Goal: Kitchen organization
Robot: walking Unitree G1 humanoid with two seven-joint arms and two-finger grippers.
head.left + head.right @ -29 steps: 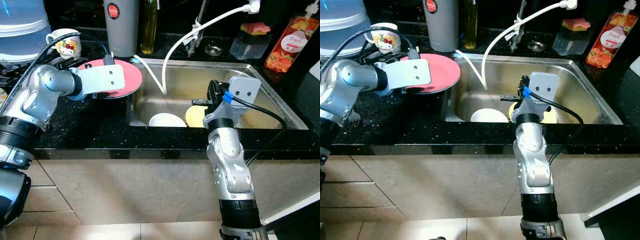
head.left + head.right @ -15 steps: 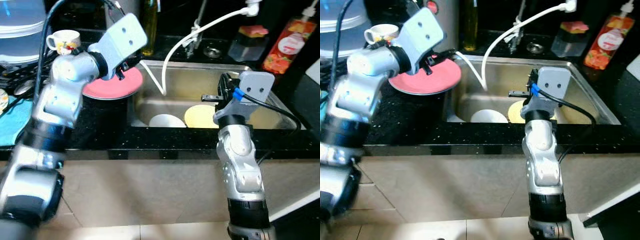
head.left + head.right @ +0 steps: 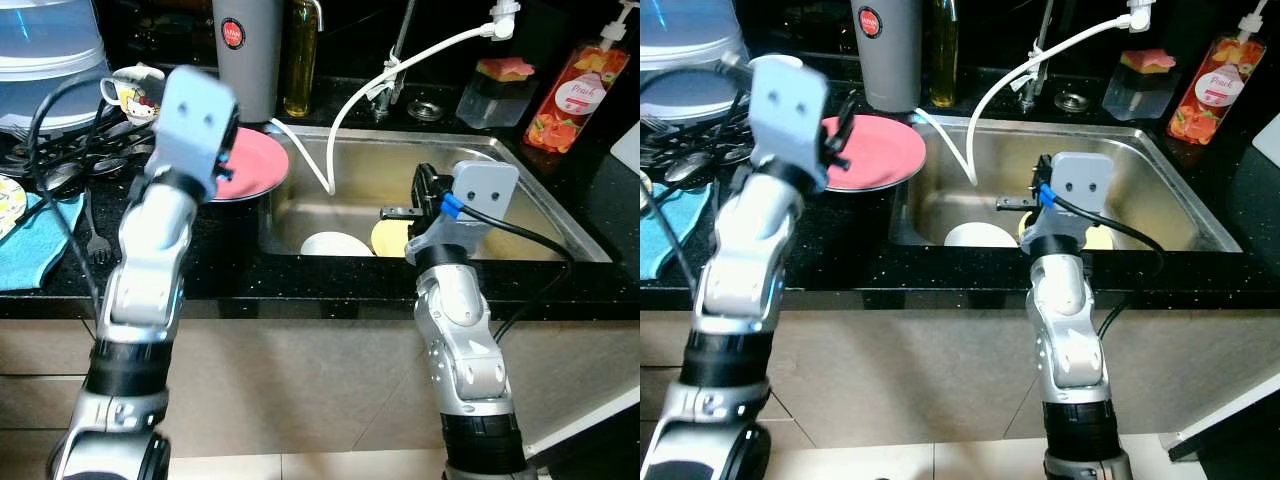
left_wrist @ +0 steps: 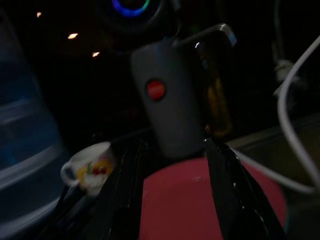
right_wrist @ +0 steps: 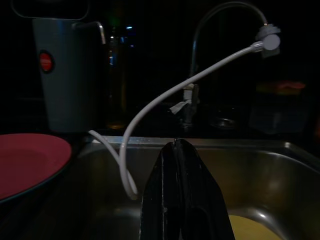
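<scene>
Currently, a round pink plate (image 3: 250, 168) is seen resting on the black speckled countertop (image 3: 330, 285), at about nine o'clock from the stainless steel sink basin (image 3: 520, 180), its rim overhanging the basin's edge. The left gripper (image 4: 172, 200) is raised above the plate, at about ten o'clock in the head views; in the left wrist view its two black fingers (image 4: 227, 190) are spread apart with the plate between and beyond them, and nothing is grasped. The right gripper (image 5: 179, 200) is held over the basin at about three o'clock from the plate, its fingers pressed together on nothing. In the basin, a round white dish (image 3: 335, 244) and a round yellow dish (image 3: 390, 238) are seen lying side by side, just beside each other, under a white flexible hose (image 3: 350, 95). A tall grey cylindrical jug with a red badge (image 3: 240, 50) stands at twelve o'clock from the plate, and a small white cartoon-printed cup (image 3: 130, 85) lies at about ten o'clock.

The step in hand is judged to be the sorting of dishes between sink and counter, with the pink plate set down. Next, the pink plate would probably have to be reached; for that, the left fingers would need to be lowered to its edge.
</scene>
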